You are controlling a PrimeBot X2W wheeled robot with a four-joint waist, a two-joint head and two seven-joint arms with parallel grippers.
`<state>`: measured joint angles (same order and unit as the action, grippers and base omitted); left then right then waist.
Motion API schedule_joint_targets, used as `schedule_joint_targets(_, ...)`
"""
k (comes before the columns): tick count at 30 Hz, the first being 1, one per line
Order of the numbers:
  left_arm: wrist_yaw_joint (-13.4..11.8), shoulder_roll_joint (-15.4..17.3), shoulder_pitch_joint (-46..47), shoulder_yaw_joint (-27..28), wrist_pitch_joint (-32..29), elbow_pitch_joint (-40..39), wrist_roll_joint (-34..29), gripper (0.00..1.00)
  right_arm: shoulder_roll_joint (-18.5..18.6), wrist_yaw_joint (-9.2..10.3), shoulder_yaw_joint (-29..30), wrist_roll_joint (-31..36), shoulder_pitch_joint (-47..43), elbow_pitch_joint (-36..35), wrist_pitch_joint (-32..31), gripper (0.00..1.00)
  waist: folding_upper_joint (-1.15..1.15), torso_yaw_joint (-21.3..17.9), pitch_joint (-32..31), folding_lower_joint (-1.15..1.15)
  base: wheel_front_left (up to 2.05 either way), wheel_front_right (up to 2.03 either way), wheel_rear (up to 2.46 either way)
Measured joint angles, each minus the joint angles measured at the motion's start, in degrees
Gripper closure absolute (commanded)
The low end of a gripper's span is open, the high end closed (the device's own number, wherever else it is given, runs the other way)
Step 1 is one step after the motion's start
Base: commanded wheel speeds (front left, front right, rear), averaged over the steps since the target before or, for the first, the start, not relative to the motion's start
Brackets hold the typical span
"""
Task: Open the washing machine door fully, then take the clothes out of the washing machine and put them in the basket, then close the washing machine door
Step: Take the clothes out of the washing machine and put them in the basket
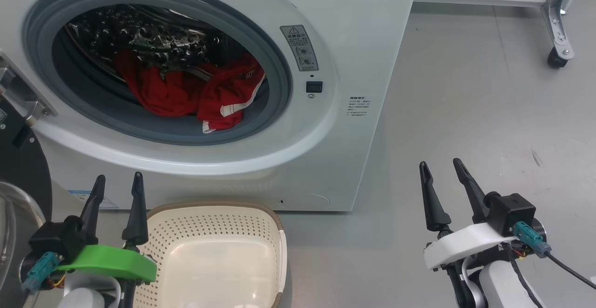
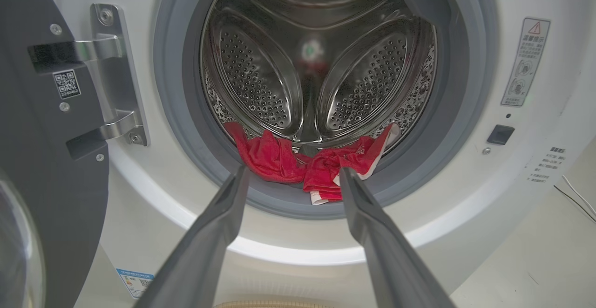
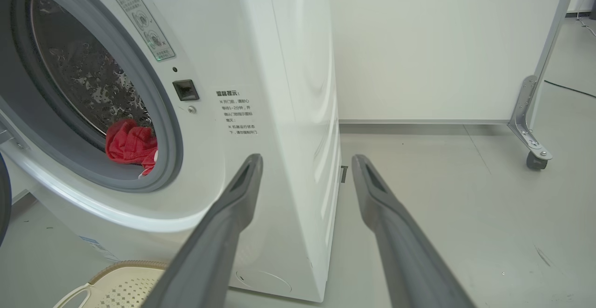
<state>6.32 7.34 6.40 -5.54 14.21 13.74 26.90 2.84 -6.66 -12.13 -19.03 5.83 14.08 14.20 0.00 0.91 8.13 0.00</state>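
Inside washing machine (image 1: 368, 42) — clothes (image 1: 186, 94), basket (image 1: 219, 256) below

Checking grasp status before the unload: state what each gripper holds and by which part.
Nothing is held. The left gripper and right gripper both stand open and empty; the clothes lie inside the washing machine.

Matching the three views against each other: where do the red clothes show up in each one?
Head view: the clothes are upper left of centre, low in the drum.
Left wrist view: the clothes are just below centre, at the drum's bottom.
Right wrist view: the clothes are at mid-height on the left, peeking from the opening.
Shared landmark: the black latch socket beside the opening.
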Motion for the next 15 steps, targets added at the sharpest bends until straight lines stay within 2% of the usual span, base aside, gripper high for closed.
schedule_joint_targets(15, -0.01, 0.01, 0.00, 0.09, 0.01, 0.13, 0.00, 0.00, -0.01, 0.00, -0.05, 0.00, 0.00, 0.08, 0.00, 0.00, 0.00, -0.03, -0.11, 0.00, 0.00, 0.00, 0.00)
